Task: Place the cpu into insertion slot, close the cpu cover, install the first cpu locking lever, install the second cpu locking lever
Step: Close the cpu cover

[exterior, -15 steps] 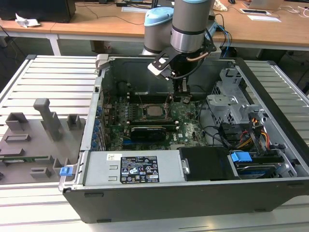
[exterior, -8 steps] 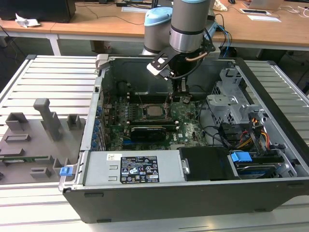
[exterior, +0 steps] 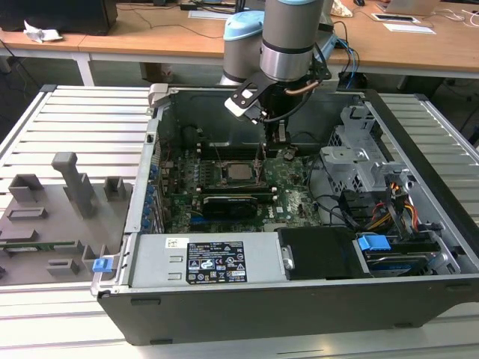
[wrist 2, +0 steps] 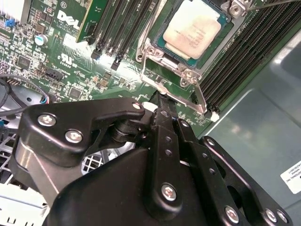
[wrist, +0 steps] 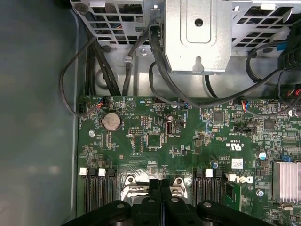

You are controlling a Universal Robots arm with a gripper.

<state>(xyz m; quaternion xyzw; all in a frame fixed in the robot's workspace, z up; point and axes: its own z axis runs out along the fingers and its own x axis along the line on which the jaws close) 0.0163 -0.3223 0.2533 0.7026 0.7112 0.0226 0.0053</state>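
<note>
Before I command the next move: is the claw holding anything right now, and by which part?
Nothing held. The black claw is shut, fingers together, its tip at the thin silver lever beside the square silver-topped cpu; contact cannot be told.

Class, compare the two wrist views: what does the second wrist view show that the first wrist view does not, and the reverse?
Second wrist view: the cpu, its metal top in plain sight. First wrist view: a coin battery, a metal cage and a heatsink. Both: the shut gripper, the green board and memory slots.
</note>
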